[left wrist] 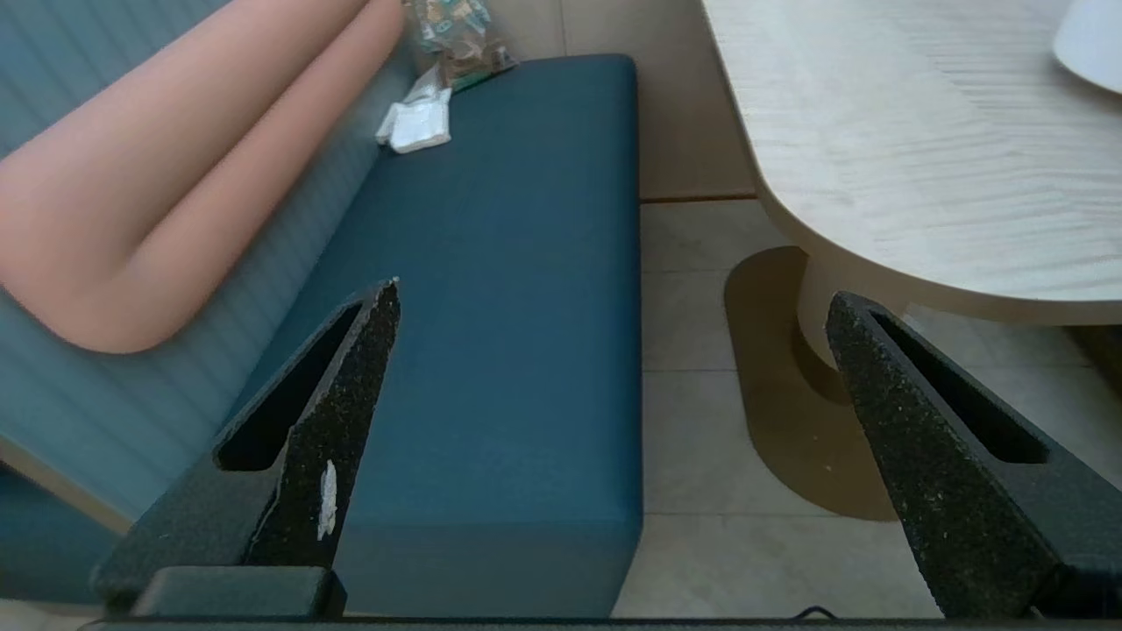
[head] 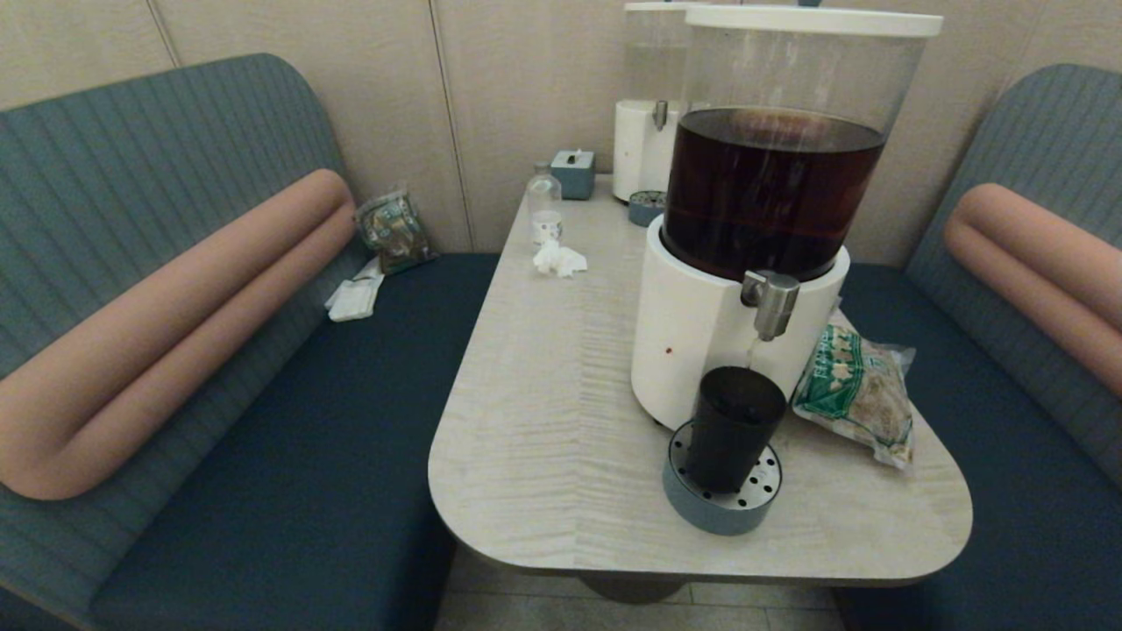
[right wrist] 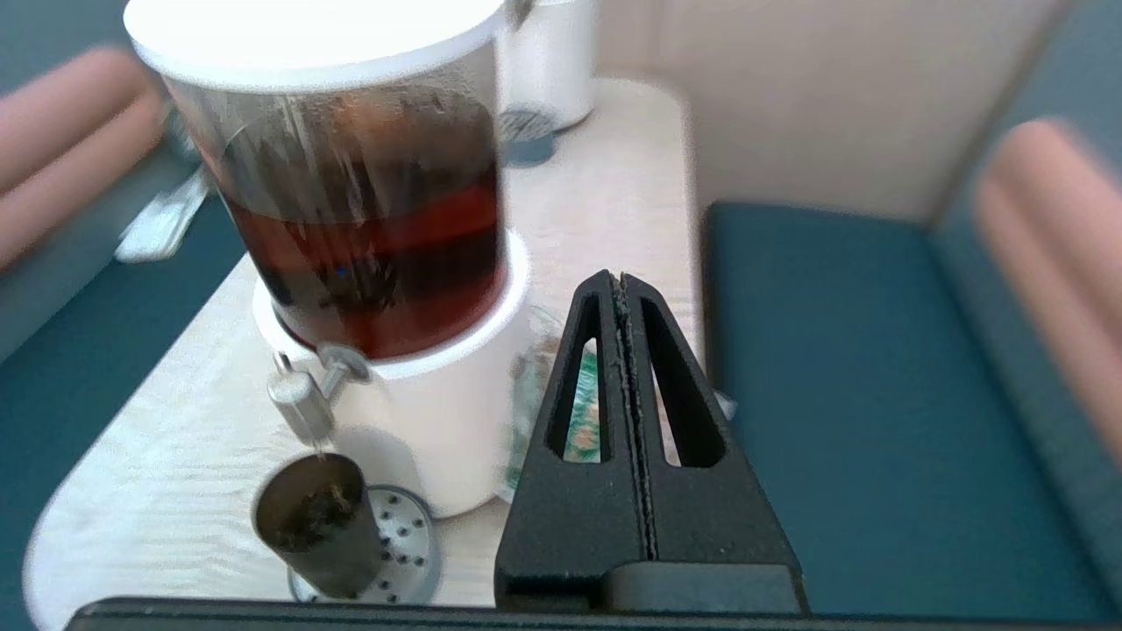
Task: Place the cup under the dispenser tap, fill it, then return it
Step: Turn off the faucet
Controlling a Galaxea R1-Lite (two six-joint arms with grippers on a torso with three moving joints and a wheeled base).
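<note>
The near-black cup (head: pixel 734 425) stands upright on the round perforated drip tray (head: pixel 720 506), right under the brushed-steel dispenser tap (head: pixel 771 302) of the white-based dispenser (head: pixel 692 342) with dark brown drink. A thin stream runs from the nozzle into the cup (right wrist: pixel 317 526), below the tap (right wrist: pixel 302 405). Neither arm shows in the head view. My right gripper (right wrist: pixel 621 282) is shut with nothing in it, held off the table to the right of the dispenser, above the bench side. My left gripper (left wrist: pixel 614 298) is open and empty, low beside the left bench.
A green snack bag (head: pixel 859 390) lies right of the dispenser. Farther back stand a small clear bottle (head: pixel 544 209), a crumpled tissue (head: pixel 559 259), a tissue box (head: pixel 574 173) and a pale clear-tanked dispenser (head: pixel 649 131). Blue benches (head: pixel 289 421) flank the table (head: pixel 543 412).
</note>
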